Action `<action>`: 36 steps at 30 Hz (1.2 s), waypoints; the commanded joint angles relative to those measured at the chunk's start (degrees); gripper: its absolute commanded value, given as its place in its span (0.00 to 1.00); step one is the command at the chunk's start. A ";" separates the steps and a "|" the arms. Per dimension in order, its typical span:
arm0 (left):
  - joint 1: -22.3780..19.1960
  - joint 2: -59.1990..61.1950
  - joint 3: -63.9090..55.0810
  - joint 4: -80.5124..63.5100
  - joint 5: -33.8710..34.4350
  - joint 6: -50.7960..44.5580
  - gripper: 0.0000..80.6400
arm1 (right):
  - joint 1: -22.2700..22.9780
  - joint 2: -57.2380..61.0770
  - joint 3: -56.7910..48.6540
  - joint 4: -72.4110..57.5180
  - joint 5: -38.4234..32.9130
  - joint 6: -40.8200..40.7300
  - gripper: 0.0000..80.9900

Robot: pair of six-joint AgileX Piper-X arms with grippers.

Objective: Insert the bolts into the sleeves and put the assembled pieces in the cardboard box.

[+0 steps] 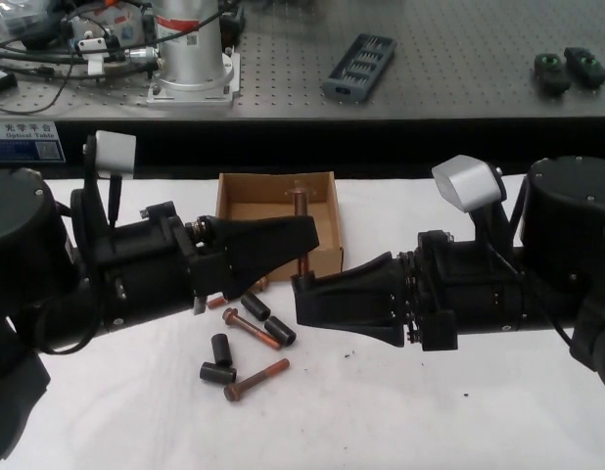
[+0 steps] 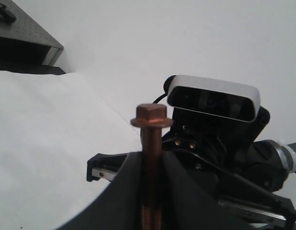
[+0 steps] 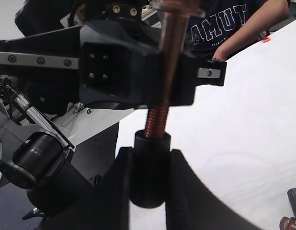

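Left gripper (image 1: 304, 238) clamps bolt (image 2: 150, 143) upright; right gripper (image 3: 150, 191) pinches sleeve (image 3: 151, 153); bolt's threaded end at sleeve mouth.

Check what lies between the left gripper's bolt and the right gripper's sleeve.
Nothing. In the right wrist view the bolt meets the mouth of the sleeve with its threaded end, and no gap or other object shows between them.

Overall: bright, even indoor light from above.
White cloth (image 1: 459, 411): strongly lit, almost blank in the left wrist view.
Shadows: soft, faint beside the loose bolts (image 1: 255, 380); dark band under the metal table (image 1: 459, 49).
Dark parts: black sleeve (image 3: 150, 167) and arms (image 1: 156, 259) show little detail.
Glare: dull sheen on the held bolt (image 2: 150, 158).
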 commanded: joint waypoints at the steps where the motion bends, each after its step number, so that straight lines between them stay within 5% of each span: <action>1: -0.17 0.03 -0.45 0.02 4.63 -0.58 0.01 | -0.36 -0.78 -0.29 -2.90 1.38 1.07 0.01; 27: -0.17 0.03 -0.34 0.02 -2.62 2.01 0.01 | -0.57 -0.78 -0.29 -13.21 7.91 6.16 0.01; 31: -0.17 0.03 -0.34 0.02 -2.62 7.64 0.26 | -0.57 -0.78 -0.29 -13.21 7.91 6.16 0.01; 34: 0.54 0.03 -0.34 0.02 -3.71 8.48 0.58 | -0.62 -0.78 -0.29 -13.05 7.66 6.16 0.01; 36: 1.26 0.03 -0.34 0.02 -5.33 8.55 0.67 | -0.62 -0.78 -0.29 -13.05 6.09 6.49 0.01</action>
